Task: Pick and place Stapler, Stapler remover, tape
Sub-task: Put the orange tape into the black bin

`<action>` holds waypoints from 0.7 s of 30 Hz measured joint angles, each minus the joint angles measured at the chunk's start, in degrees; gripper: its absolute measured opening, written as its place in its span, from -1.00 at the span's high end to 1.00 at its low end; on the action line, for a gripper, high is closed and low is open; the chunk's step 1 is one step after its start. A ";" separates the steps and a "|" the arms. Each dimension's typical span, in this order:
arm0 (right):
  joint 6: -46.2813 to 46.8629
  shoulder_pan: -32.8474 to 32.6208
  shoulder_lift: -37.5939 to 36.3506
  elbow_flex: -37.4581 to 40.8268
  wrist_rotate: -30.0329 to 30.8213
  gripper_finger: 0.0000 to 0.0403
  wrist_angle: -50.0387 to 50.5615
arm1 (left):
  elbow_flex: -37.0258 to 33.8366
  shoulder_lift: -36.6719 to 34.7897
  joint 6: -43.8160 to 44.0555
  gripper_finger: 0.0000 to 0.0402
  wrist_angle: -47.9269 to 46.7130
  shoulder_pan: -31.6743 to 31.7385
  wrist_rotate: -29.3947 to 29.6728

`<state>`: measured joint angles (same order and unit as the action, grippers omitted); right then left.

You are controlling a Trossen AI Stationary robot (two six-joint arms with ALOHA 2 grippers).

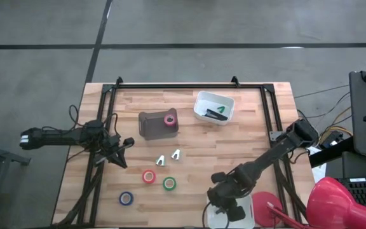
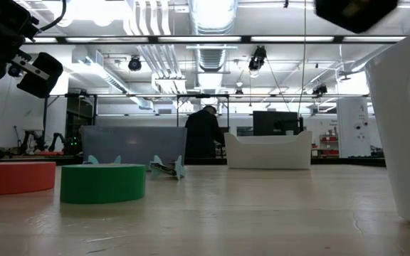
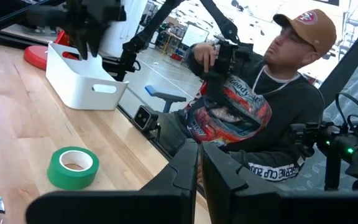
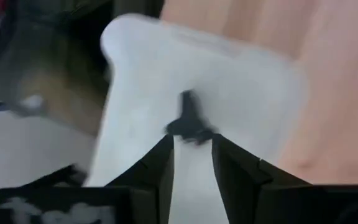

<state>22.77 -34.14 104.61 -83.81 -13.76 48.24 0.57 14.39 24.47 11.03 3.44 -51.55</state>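
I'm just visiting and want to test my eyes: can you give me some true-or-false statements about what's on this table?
1. The pink ring-shaped roll of tape sits on the dark grey box. True.
2. The green ring-shaped roll of tape lies inside a white bin. False: it lies on the wooden table, beside the red ring-shaped roll of tape.
3. The right hand hovers over the white plastic container at the table's near edge. True.
4. The blue ring-shaped roll of tape is stacked on the red one. False: it lies apart, by itself.
5. The left hand holds a roll. False: it holds nothing.
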 joint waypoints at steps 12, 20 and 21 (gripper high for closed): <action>-21.90 8.10 -8.81 3.71 15.77 0.94 -9.41 | -0.01 0.00 0.00 0.88 -0.55 0.00 0.00; -26.41 17.77 -16.65 15.76 11.48 0.96 -23.29 | 0.01 0.00 -0.01 0.88 -0.66 0.00 0.00; -26.44 18.76 -18.10 17.70 11.34 0.96 -25.13 | 0.01 0.00 -0.01 0.88 -0.75 0.00 0.00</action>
<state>-3.67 -15.38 86.51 -66.11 -2.41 23.11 0.57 14.39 24.46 10.28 3.44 -51.55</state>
